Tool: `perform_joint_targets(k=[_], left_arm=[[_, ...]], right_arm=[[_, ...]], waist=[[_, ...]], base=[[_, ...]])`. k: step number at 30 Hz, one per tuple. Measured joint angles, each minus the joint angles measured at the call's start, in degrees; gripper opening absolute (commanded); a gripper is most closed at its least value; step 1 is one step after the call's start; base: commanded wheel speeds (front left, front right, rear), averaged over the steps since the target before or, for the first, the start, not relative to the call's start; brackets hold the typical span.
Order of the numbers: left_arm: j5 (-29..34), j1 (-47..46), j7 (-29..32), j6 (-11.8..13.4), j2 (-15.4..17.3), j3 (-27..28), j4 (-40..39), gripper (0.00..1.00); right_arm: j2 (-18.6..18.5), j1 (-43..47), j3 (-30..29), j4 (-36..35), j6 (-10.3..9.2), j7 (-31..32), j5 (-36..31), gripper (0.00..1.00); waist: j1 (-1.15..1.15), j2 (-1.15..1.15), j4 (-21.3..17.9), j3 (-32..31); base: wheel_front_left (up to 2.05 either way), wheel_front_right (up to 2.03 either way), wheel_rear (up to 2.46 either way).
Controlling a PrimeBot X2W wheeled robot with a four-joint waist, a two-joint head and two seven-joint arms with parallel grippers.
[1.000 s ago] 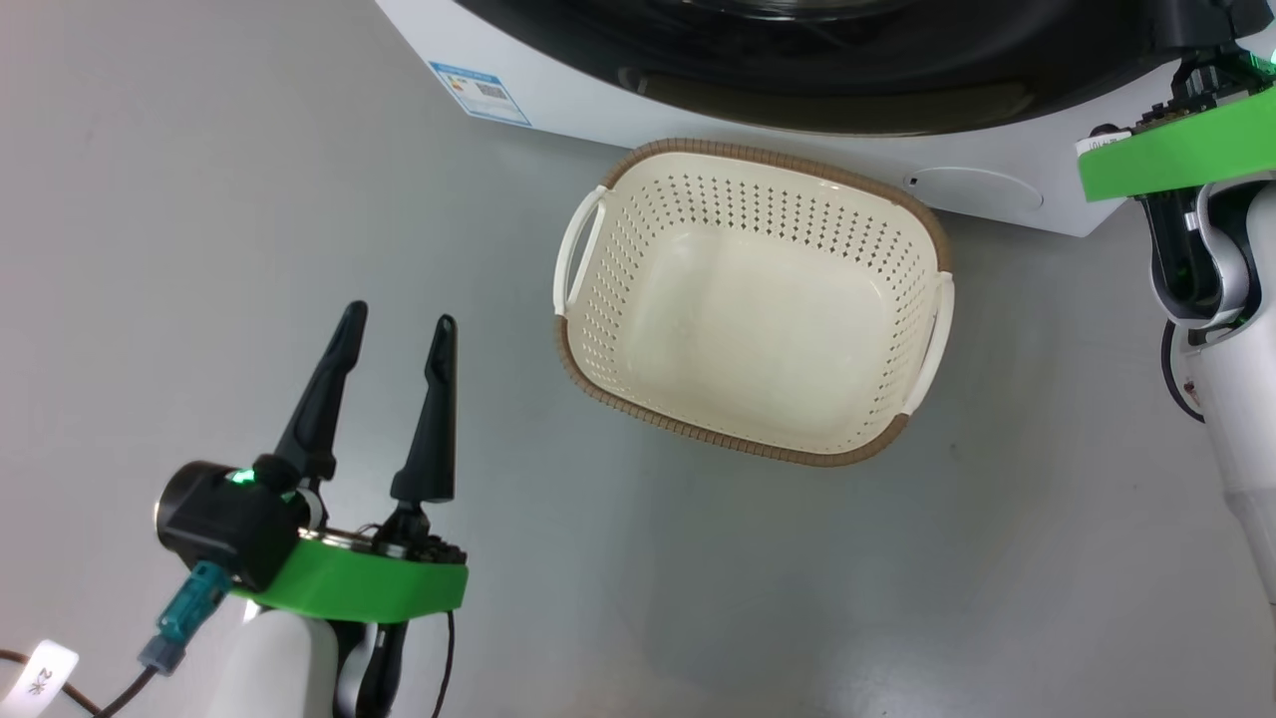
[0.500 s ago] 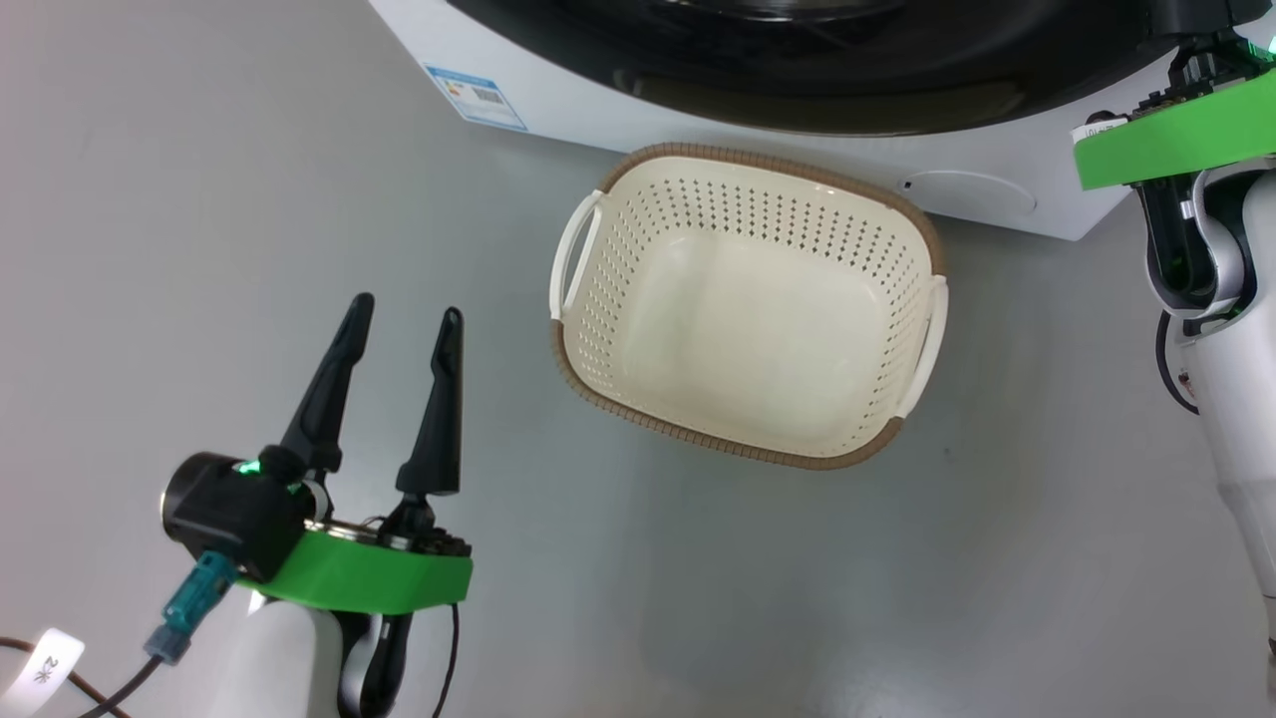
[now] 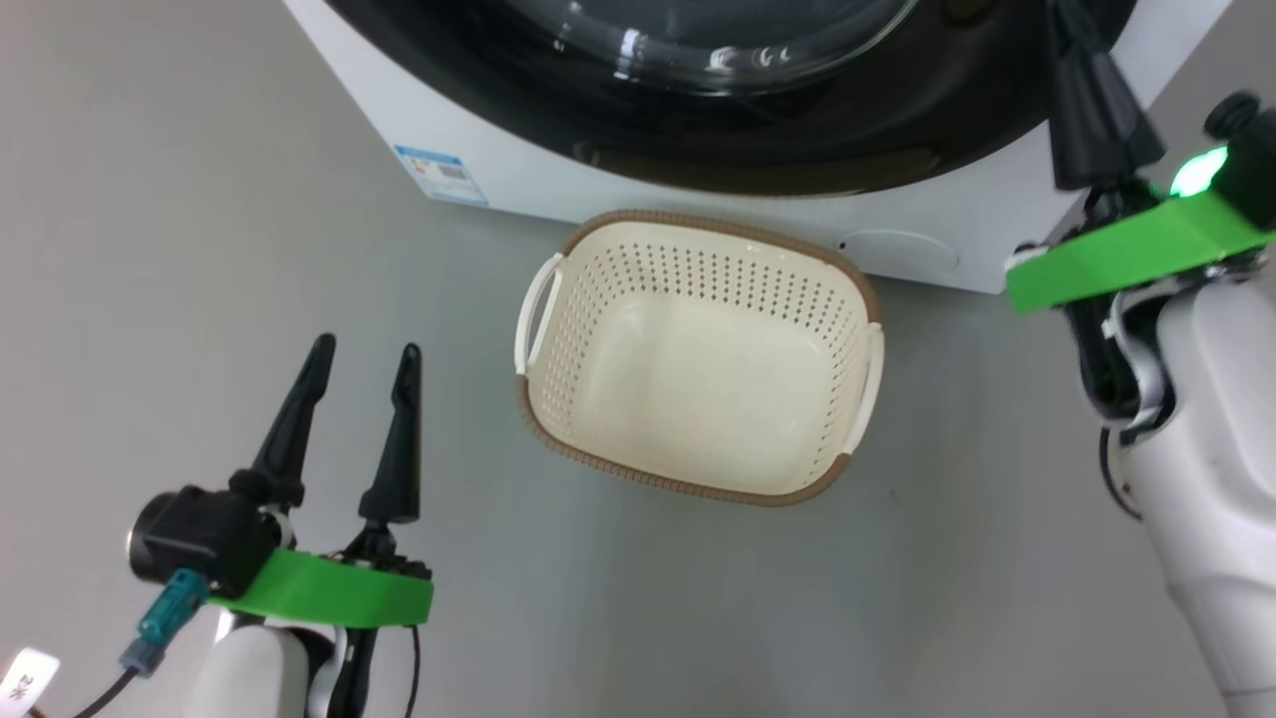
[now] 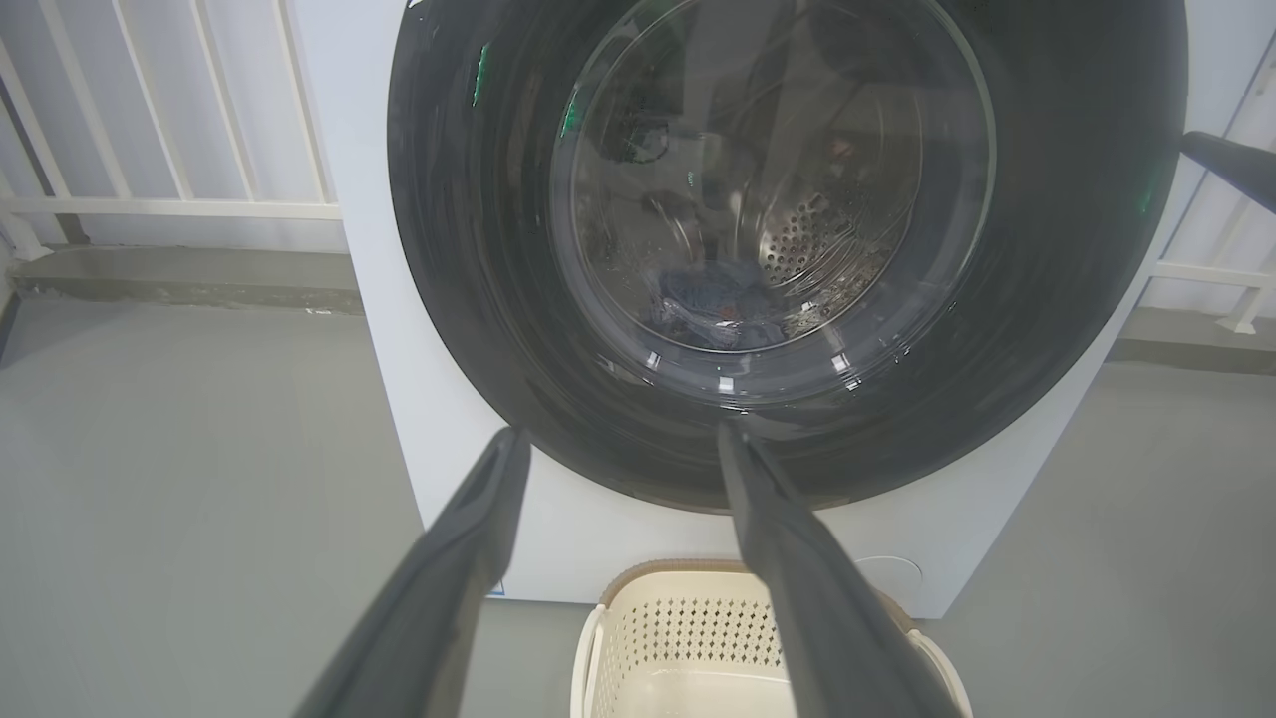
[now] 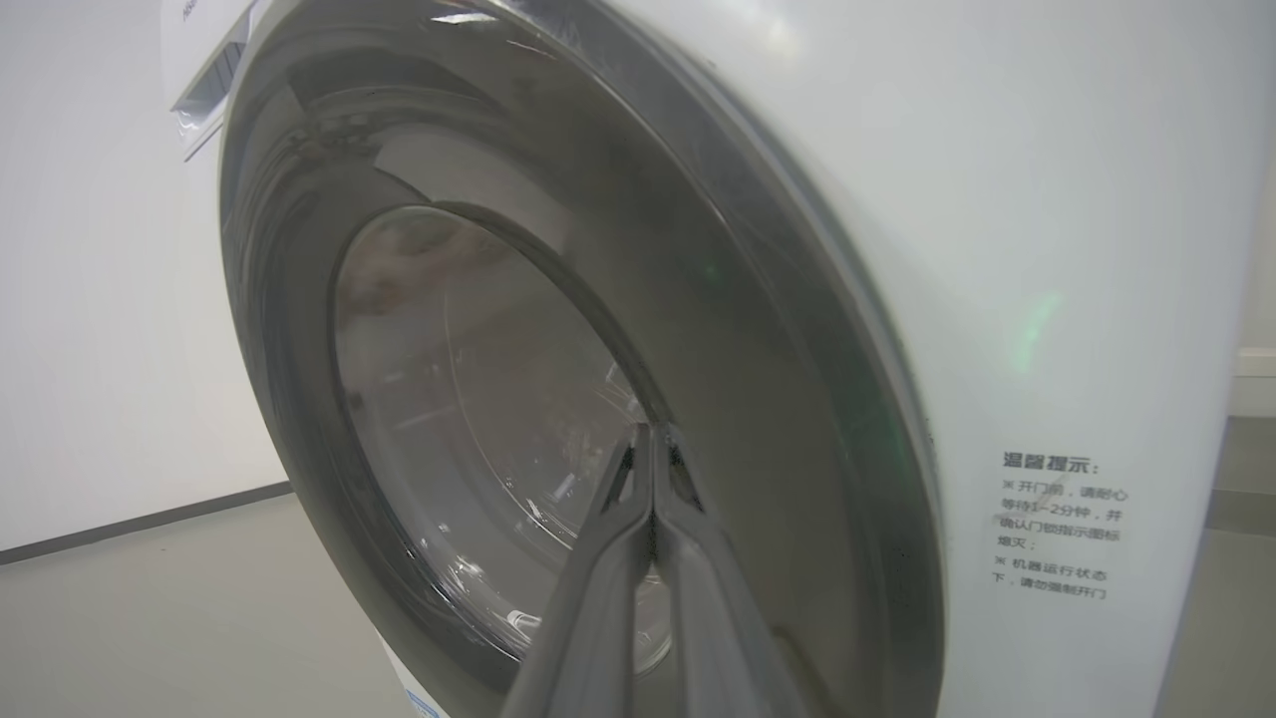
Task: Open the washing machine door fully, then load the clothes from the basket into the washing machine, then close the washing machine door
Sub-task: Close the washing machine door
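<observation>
The big white boxy front-loading washing machine (image 3: 518,184) runs across the top of the head view, its very large round door (image 3: 797,140), with a glossy black rim around bulging clear glass, lying against the front panel. At mid-frame, just below the door's lower edge, the small cream perforated plastic basket with a brown woven-look rim (image 3: 698,279) sits empty on the grey floor (image 3: 150,249). In the left wrist view, a bundle of dark blue fabric, the clothes (image 4: 718,304), shows through the glass in the lower part of the steel drum.

Opening and loading look done, and the door looks closed. Only drawing back seems left, though the pictures do not show whether the latch has caught.

The right gripper (image 5: 653,431), its fingers pressed together on nothing, points at the line where glass meets rim; contact cannot be made out. The left gripper (image 3: 366,349), at lower left, has its fingers spread and empty, well apart from the basket.

A blue label sticker (image 3: 439,175) and a round cover (image 3: 902,251) mark the lower front. A white railing (image 4: 150,150) stands at upper left of the left wrist view. Nothing stands between the right gripper and the door.
</observation>
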Motion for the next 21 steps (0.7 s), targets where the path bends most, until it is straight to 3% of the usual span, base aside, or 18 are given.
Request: perform_joint_targets(k=[1,21], left_arm=[[0.0,0.3,0.0,0.0,0.3,0.2,0.2,1.00],[0.2,4.9,0.0,0.0,4.0,3.6,2.4,1.00]], right_arm=[[0.1,0.8,0.4,0.0,0.00,0.0,0.0,1.00],[1.1,15.1,-1.8,-1.5,0.00,0.0,0.7,1.00]], waist=[[0.00,0.00,-0.3,-0.5],[0.00,0.00,-8.9,-8.0]], base=[[0.00,0.00,0.00],[0.00,0.00,0.00]])
